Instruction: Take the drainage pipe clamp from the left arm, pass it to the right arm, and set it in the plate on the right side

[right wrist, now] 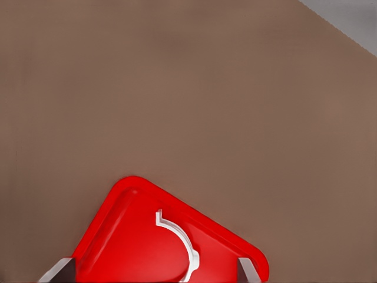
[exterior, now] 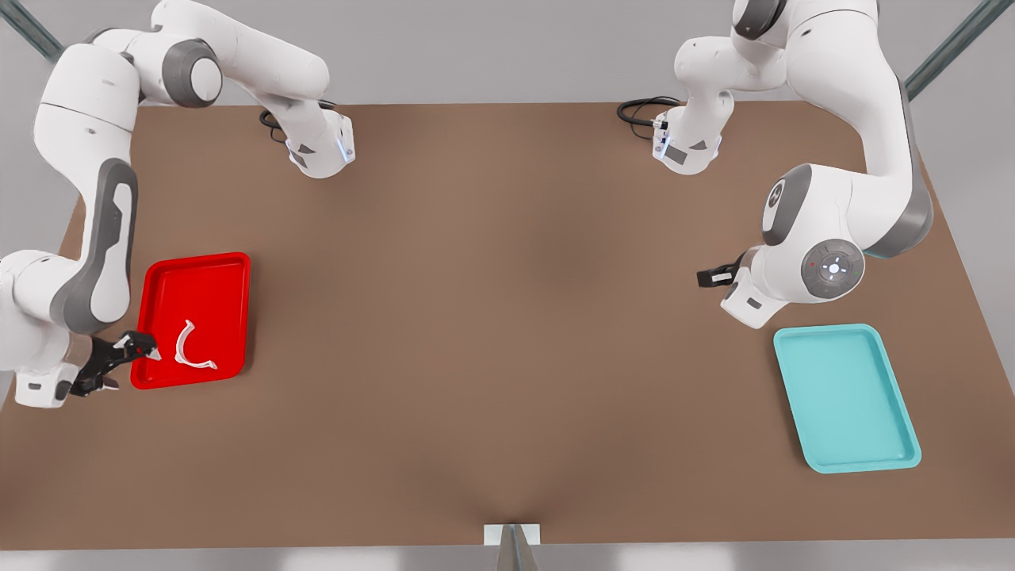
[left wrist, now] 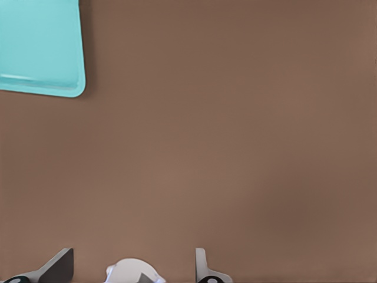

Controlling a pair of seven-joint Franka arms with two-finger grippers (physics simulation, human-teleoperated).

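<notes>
1 drainage pipe clamp [exterior: 191, 350] is laid in 1 red plate [exterior: 198, 279]; right gripper [exterior: 119, 361] is held at plate's edge w/ fingers spread. Left gripper [exterior: 714, 275] is kept near 1 teal tray [exterior: 872, 444], far from plate, fingers apart.

We see a brown table [exterior: 492, 317] carrying the red plate [exterior: 198, 277] at the front view's left and a teal tray [exterior: 847, 400] at its right.

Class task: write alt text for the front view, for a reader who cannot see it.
A white drainage pipe clamp lies in the red plate at the front view's left, the right gripper open beside it. At the front view's right, the left gripper waits above the brown table near a teal tray.
</notes>
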